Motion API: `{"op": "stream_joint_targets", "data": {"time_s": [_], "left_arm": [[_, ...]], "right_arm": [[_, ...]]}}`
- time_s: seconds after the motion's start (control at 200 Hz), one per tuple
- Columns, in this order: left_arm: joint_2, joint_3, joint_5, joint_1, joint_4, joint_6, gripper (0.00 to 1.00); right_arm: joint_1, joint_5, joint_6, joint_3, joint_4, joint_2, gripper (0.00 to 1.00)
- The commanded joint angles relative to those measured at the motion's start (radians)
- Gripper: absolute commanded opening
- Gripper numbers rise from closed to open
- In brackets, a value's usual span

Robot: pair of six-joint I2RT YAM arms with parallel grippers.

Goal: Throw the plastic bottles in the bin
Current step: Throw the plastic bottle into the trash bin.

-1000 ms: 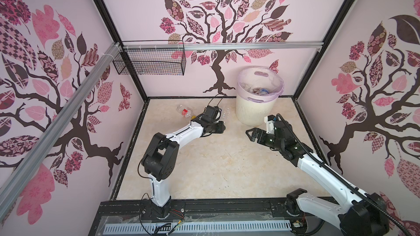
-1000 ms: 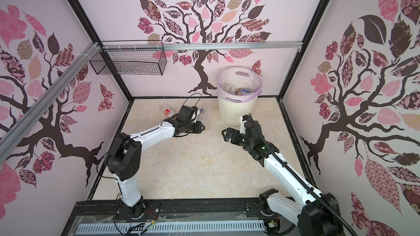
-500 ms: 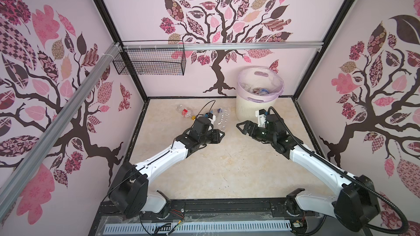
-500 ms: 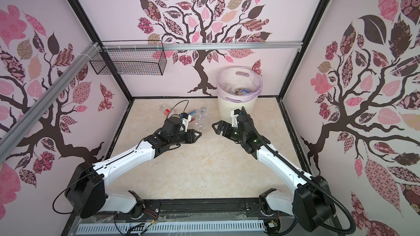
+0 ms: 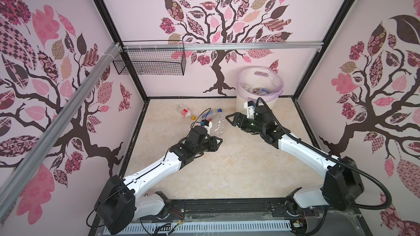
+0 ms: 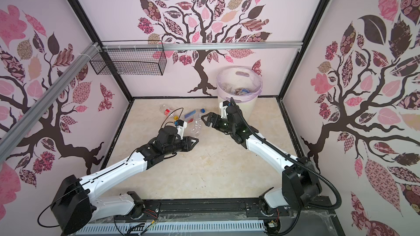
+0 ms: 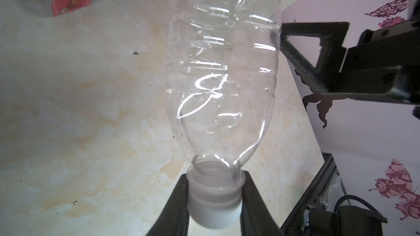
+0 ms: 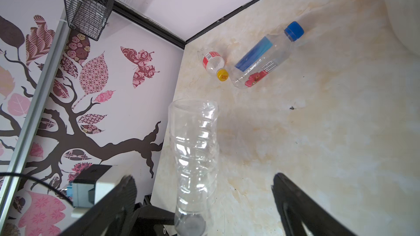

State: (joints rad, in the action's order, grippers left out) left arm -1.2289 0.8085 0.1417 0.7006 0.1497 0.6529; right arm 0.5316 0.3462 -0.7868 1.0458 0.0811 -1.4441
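My left gripper (image 5: 217, 142) (image 7: 214, 205) is shut on the white cap of a clear plastic bottle (image 5: 218, 122) (image 6: 197, 123) (image 7: 222, 76), which it holds above the floor with the base pointing to the back. My right gripper (image 5: 230, 119) (image 8: 204, 200) is open, and the bottle's body (image 8: 195, 155) lies just ahead of its wide jaws, not between them. Two more bottles lie on the floor behind: a red-labelled one with a yellow cap (image 5: 186, 112) (image 8: 212, 63) and a blue-capped one (image 5: 212, 112) (image 8: 263, 57). The bin (image 5: 241, 101) (image 6: 250, 107) stands at the back right with bottles inside.
A black wire mesh basket (image 5: 150, 64) (image 8: 91, 3) hangs on the rail at the back left, above the floor. A silver rail (image 5: 227, 46) crosses the back wall. Patterned walls close in the cell on three sides.
My left arm has drawn back from the floor bottles towards the front, carrying the clear bottle. My right gripper has moved left and back until it stands just short of the bottle's body.
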Motion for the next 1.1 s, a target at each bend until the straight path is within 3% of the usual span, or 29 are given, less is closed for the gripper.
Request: {"op": "stream_joint_targets", "data": {"time_s": [0.0,0.575,0.836,1.091], "left_arm": [[0.02,-0.033,-0.01,0.005,-0.045,0.014,0.28],[0.048,-0.052,-0.012,0.018,-0.049,0.033,0.28],[0.052,-0.055,-0.014,0.02,-0.047,0.036,0.29],[0.052,-0.061,-0.016,0.023,-0.045,0.042,0.32]], "right_arm": [[0.027,-0.012,-0.01,0.05,0.025,-0.051,0.93],[0.056,-0.018,-0.009,0.198,0.035,-0.211,0.78],[0.064,-0.015,-0.012,0.215,0.043,-0.245,0.57],[0.065,-0.024,-0.006,0.201,0.042,-0.228,0.45]]}}
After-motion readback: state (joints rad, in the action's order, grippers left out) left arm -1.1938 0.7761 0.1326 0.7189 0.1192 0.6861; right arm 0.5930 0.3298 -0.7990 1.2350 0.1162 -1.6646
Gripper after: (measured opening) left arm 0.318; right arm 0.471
